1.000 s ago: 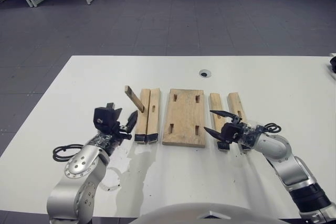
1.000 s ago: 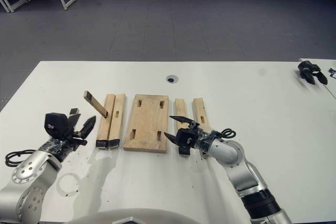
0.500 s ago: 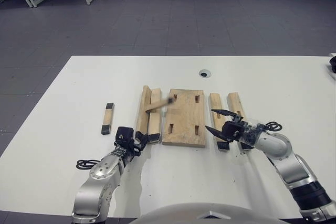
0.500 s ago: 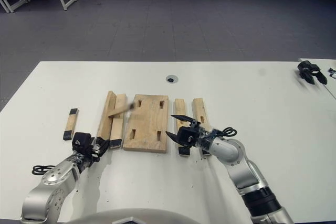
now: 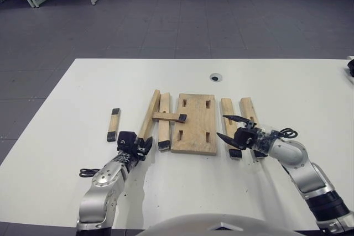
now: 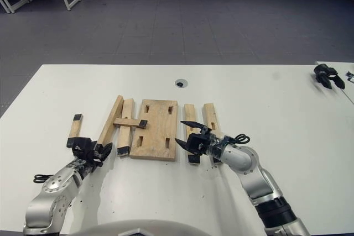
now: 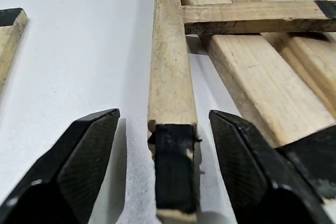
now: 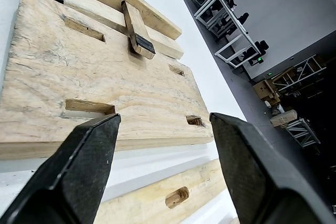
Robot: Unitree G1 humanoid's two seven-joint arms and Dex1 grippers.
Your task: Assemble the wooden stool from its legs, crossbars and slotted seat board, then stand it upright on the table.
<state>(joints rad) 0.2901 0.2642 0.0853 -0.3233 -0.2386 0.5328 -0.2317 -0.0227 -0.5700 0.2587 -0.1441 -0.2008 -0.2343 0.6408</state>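
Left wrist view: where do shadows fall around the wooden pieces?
Left wrist view: the leg inside the open left gripper throws a soft shadow onto the table; the crossbar darkens the wood beneath it. Right wrist view: dark shadow under the crossbar's black end.

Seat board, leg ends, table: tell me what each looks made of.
Seat board: bare, pale wood, going by the visible grain, rough surface and cut slots.
Leg end: a black coating over wood, perhaps paint or rubber; it is chipped and pale wood shows beneath.
Table: smooth matte white top, possibly laminate or painted board; the look leaves that open.
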